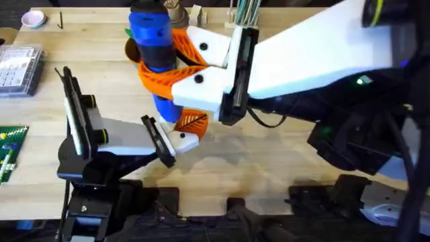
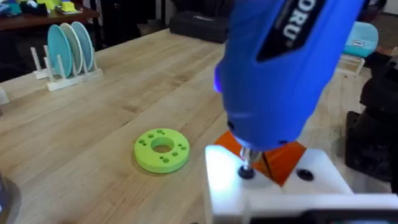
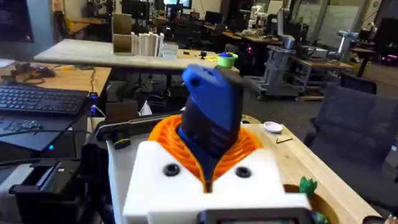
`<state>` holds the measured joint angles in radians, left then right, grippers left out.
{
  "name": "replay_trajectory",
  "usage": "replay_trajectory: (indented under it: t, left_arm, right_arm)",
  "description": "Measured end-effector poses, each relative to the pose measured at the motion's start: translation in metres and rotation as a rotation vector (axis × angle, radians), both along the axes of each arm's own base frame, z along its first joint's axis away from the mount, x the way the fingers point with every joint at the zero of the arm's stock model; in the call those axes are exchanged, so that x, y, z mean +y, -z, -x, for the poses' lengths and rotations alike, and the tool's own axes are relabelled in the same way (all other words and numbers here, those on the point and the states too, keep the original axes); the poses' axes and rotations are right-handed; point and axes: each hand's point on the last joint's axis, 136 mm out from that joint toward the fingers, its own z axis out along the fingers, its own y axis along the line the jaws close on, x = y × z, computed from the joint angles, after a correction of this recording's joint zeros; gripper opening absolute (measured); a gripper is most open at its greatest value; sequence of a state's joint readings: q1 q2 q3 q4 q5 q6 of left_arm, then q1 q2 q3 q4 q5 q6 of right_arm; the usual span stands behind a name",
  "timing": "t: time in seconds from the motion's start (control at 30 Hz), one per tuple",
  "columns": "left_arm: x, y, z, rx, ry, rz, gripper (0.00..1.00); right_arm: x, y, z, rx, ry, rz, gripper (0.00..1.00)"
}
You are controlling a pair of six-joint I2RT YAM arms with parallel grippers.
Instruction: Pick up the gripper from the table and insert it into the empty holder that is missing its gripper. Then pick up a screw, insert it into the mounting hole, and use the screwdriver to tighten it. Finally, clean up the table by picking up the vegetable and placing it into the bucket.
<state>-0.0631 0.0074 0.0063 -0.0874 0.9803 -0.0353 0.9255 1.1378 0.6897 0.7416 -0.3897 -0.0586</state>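
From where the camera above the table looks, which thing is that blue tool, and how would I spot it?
Find the big white arm reaching in from the right; its pincer with orange ribbed pads is clamped around the screwdriver. It is a fat blue pen-shaped body standing nearly upright, its thin silver tip pressing a screw in a white block. Nothing else nearby is blue.
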Motion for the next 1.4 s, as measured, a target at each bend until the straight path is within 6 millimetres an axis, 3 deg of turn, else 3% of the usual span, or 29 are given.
replay_trajectory:
  t: [0.4,0.53,0.7,0.87,1.0,1.13,1.3,1.4]
  left_arm:
    - [-0.002,0.0,0.002,0.004,0.015,0.002,0.013]
    - [-0.002,0.0,0.002,0.003,0.015,0.002,0.013]
    - [-0.002,0.0,0.002,0.004,0.015,0.002,0.013]
    - [-0.002,0.0,0.002,0.004,0.015,0.002,0.013]
    - [-0.002,0.0,0.002,0.004,0.015,0.002,0.013]
    - [-0.002,0.0,0.002,0.004,0.015,0.002,0.013]
    - [-0.002,0.0,0.002,0.004,0.015,0.002,0.013]
    - [-0.002,0.0,0.002,0.004,0.015,0.002,0.013]
  right_arm:
    - [-0.004,-0.003,0.002,0.006,0.005,0.0,0.02]
    - [-0.01,-0.03,0.005,-0.07,0.007,-0.1,0.02]
    - [-0.033,-0.062,0.006,-0.147,0.043,-0.192,0.02]
    - [-0.042,-0.067,0.002,-0.154,0.069,-0.196,0.02]
    - [-0.035,-0.04,-0.008,-0.077,0.082,-0.096,0.02]
    - [-0.042,0.005,-0.042,0.029,0.196,0.062,0.02]
    - [-0.086,0.088,-0.094,0.185,0.394,0.388,0.02]
    - [-0.12,0.112,-0.122,0.242,0.494,0.537,0.02]
